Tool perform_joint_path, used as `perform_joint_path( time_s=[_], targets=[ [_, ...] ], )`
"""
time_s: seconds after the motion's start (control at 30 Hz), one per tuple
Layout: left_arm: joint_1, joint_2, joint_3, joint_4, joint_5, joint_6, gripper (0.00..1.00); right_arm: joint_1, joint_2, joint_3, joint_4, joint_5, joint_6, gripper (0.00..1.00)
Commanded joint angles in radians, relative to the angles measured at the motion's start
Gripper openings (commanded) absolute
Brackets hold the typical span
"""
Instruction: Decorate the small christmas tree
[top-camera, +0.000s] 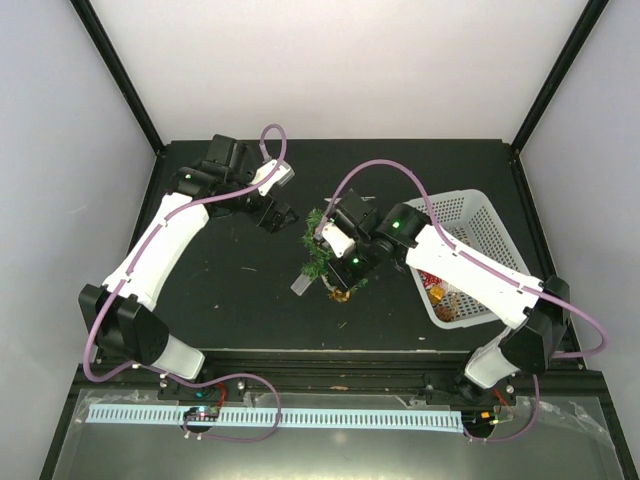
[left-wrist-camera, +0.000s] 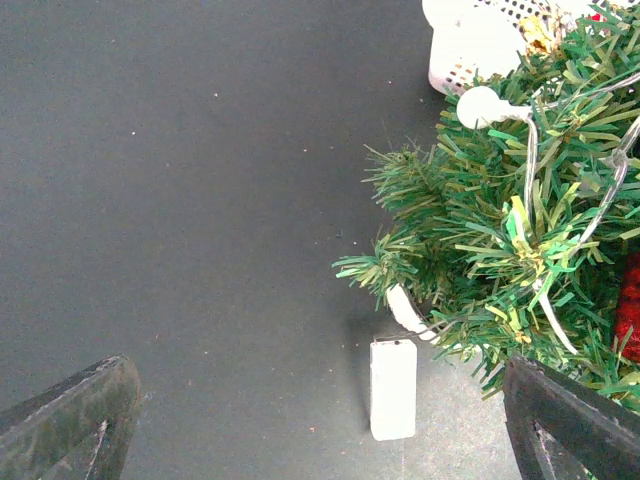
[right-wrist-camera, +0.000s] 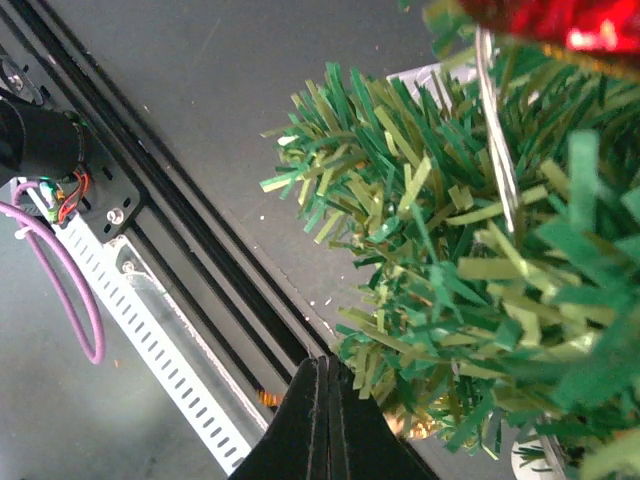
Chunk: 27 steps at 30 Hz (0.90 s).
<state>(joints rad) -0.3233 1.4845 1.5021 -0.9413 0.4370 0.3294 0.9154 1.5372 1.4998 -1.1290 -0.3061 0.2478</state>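
Observation:
The small christmas tree (top-camera: 320, 252) stands mid-table, bushy green, with a wire light string and a white bulb (left-wrist-camera: 482, 107) draped on it. Its white pot (left-wrist-camera: 404, 308) shows under the branches. The string's white battery box (left-wrist-camera: 393, 388) lies flat on the mat just in front of the pot. My left gripper (left-wrist-camera: 320, 445) hovers open to the tree's left, both dark fingers (left-wrist-camera: 70, 420) wide apart with nothing between them. My right gripper (right-wrist-camera: 323, 378) is shut, pressed against the tree's lower branches (right-wrist-camera: 470, 270); nothing shows between its jaws. A red ornament (right-wrist-camera: 560, 20) hangs in the tree.
A white perforated basket (top-camera: 478, 215) with red and gold ornaments sits right of the tree. A gold ornament (top-camera: 340, 295) lies at the tree's foot. The black front rail (right-wrist-camera: 150, 190) of the table runs well in front of the right gripper.

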Motion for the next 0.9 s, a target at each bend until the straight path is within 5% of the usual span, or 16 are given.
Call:
perform_joint_path(
  time_s=[0.0, 0.37, 0.87],
  targets=[
    [-0.007, -0.027, 0.003, 0.02, -0.009, 0.01, 0.99, 0.039, -0.01, 0.055, 0.007, 0.129, -0.022, 0.01],
    [-0.007, -0.025, 0.0, 0.013, -0.007, 0.018, 0.99, 0.066, -0.04, 0.081, 0.022, 0.239, -0.042, 0.01],
    [0.046, -0.076, -0.026, -0.022, 0.092, 0.065, 0.91, 0.084, -0.001, 0.15, 0.002, 0.202, -0.07, 0.01]
  ],
)
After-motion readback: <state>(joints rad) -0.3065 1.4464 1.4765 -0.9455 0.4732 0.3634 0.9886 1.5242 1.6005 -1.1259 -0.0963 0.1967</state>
